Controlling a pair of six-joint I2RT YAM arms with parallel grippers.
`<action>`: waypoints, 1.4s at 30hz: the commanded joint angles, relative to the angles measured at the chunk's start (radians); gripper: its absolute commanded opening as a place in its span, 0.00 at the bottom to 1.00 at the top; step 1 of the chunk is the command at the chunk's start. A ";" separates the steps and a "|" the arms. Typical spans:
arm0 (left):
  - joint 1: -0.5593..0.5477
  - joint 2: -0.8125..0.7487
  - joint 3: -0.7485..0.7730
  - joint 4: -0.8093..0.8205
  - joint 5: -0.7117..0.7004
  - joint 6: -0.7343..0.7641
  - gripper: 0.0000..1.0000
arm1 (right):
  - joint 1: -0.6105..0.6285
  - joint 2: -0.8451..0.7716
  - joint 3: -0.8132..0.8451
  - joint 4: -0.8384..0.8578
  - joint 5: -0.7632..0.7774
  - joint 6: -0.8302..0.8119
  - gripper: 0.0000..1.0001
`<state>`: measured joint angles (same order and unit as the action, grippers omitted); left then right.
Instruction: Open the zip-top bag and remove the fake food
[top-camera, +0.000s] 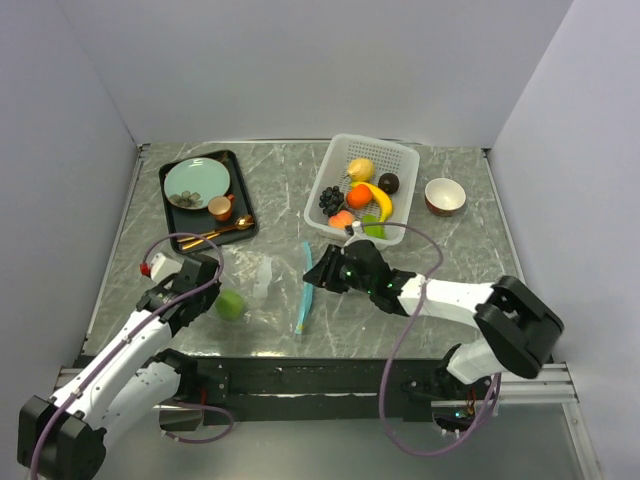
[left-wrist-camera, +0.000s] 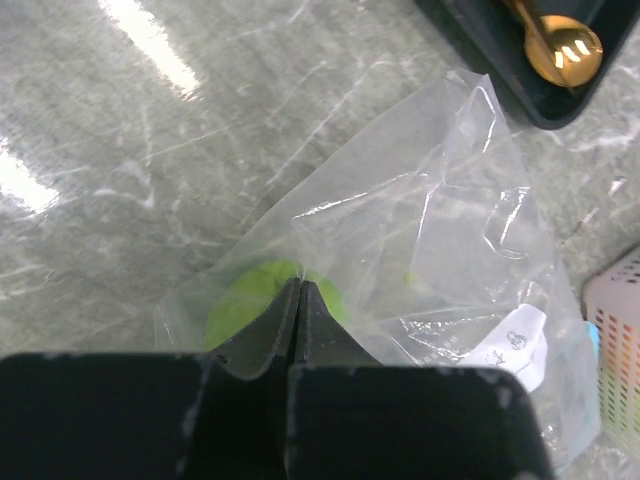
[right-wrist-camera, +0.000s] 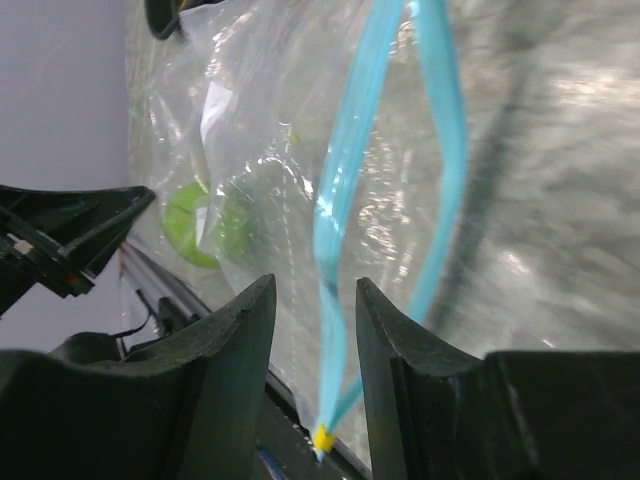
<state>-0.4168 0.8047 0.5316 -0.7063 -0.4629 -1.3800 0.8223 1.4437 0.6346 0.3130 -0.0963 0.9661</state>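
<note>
Clear zip-top bag (top-camera: 262, 278) lies nr table (top-camera: 460, 260) front edge, 1 lime (top-camera: 231, 305) inside. Film pinched tight by left gripper (left-wrist-camera: 300, 287). Fingers of right gripper (right-wrist-camera: 315, 292) sit slightly apart, teal zipper strip (top-camera: 304, 285) btwn them. Basket (top-camera: 405, 158) w/ 1 lemon (top-camera: 360, 168), 1 banana (top-camera: 381, 203), 1 orange (top-camera: 358, 195).

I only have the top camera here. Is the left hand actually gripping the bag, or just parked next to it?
Observer: The left wrist view shows the left hand shut, apparently pinching the zip-top bag right in front of the green lime inside it.
Operator: And the right hand?
Observer: The right hand is open, straddling the teal zipper strip without clamping it.
Operator: Is the zipper open?
Observer: In the right wrist view its two tracks are parted along that stretch.
</note>
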 joint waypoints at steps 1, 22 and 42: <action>-0.005 -0.024 0.041 0.047 0.009 0.047 0.01 | -0.012 -0.111 -0.058 -0.045 0.132 -0.017 0.45; -0.005 -0.016 0.107 0.070 0.052 0.125 0.01 | -0.051 0.107 -0.053 0.132 -0.003 0.063 0.33; -0.007 0.005 0.146 0.154 0.199 0.216 0.01 | -0.052 0.311 -0.047 0.563 -0.239 0.249 0.32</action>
<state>-0.4183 0.8139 0.6239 -0.6064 -0.3210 -1.1923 0.7750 1.7134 0.5812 0.6975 -0.2779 1.1507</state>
